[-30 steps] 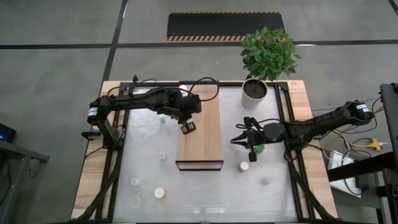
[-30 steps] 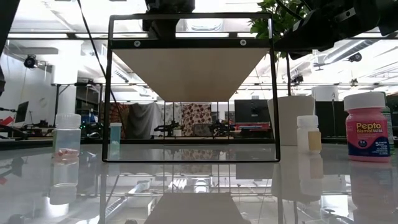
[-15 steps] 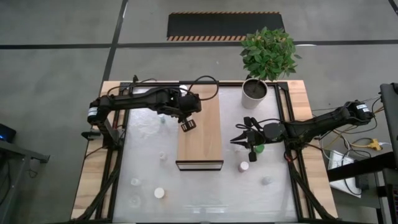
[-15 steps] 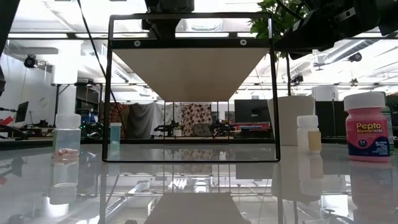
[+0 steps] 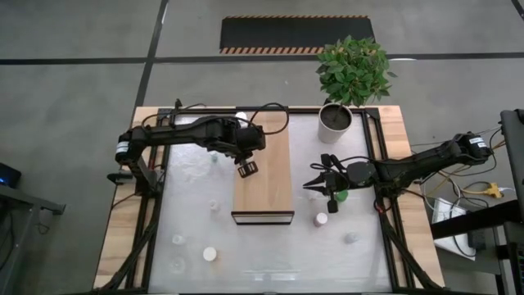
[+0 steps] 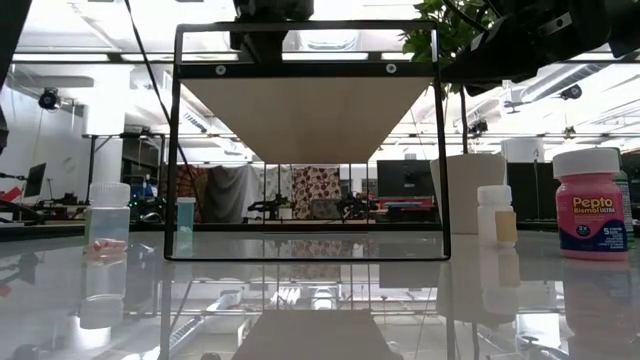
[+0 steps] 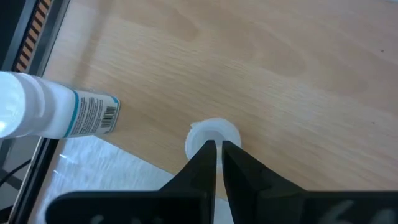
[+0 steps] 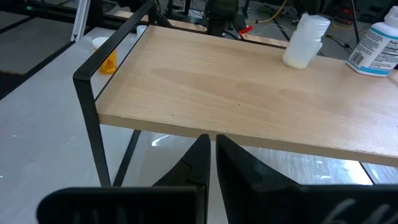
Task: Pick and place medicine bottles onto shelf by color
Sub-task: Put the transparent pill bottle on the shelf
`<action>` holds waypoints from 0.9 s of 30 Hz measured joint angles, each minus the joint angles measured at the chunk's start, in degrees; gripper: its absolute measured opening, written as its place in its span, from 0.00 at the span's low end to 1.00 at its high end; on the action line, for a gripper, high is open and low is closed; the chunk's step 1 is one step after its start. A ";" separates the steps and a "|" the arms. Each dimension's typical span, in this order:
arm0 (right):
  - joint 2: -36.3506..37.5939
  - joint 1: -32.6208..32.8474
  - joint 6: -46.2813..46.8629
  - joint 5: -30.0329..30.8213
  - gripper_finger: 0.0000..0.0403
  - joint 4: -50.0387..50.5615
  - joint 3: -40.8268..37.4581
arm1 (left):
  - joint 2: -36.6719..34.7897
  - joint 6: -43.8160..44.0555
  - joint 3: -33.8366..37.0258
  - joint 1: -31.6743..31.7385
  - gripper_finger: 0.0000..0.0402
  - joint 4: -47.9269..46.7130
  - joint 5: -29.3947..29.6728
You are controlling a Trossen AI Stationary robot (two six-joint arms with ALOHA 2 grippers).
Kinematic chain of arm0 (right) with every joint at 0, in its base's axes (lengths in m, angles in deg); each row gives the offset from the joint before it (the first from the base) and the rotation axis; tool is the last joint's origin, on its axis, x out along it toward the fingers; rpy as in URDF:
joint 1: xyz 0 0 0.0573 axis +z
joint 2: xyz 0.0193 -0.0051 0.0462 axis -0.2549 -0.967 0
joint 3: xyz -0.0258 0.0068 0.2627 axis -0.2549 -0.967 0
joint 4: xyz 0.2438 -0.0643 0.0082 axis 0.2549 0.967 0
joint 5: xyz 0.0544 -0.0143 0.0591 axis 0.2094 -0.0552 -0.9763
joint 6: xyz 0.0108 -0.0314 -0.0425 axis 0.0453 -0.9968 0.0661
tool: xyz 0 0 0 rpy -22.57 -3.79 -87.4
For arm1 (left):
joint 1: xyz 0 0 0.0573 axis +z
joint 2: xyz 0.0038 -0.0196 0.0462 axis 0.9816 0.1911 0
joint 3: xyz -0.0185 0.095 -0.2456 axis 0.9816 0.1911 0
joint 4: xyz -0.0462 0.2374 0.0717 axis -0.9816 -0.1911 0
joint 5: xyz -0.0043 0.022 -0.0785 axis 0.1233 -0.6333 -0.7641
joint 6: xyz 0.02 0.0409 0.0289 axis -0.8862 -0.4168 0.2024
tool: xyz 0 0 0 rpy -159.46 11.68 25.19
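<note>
**Desk:** What changed in the last second?

**Operator:** Very little. My left gripper [image 5: 245, 169] drifted slightly toward the left edge of the shelf [image 5: 270, 188], mid-frame in the high view. Its fingers are together and hold nothing. A white-capped bottle [image 7: 213, 133] stands on the shelf right at their tips. I judge that bottle placed and the arm ready to leave. The right gripper [image 8: 211, 140] is also closed and empty, right of the shelf, unmoved.

**Desk:** Anything obscured?

**Operator:** Yes. The low view shows only the shelf's underside, so nothing on top can be checked there. From above, my left gripper covers the placed bottle. A labelled bottle [image 7: 68, 115] is cut off at the wrist frame's left edge.
</note>
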 joint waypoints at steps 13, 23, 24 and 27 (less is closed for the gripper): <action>0.00 0.00 0.50 -0.01 0.04 0.30 0.00 | 0.70 -0.55 -0.07 0.23 0.02 -0.27 3.65; 0.00 0.00 1.05 -0.01 0.04 0.32 0.00 | 0.78 -1.76 -0.02 1.93 0.02 -1.18 6.40; 0.00 0.00 1.06 -0.01 0.04 0.33 0.00 | 0.78 -2.01 -0.02 2.17 0.02 -1.21 6.40; 0.00 0.00 1.34 0.01 0.04 0.32 0.00 | 0.78 -2.25 -0.02 3.06 0.02 -1.19 6.42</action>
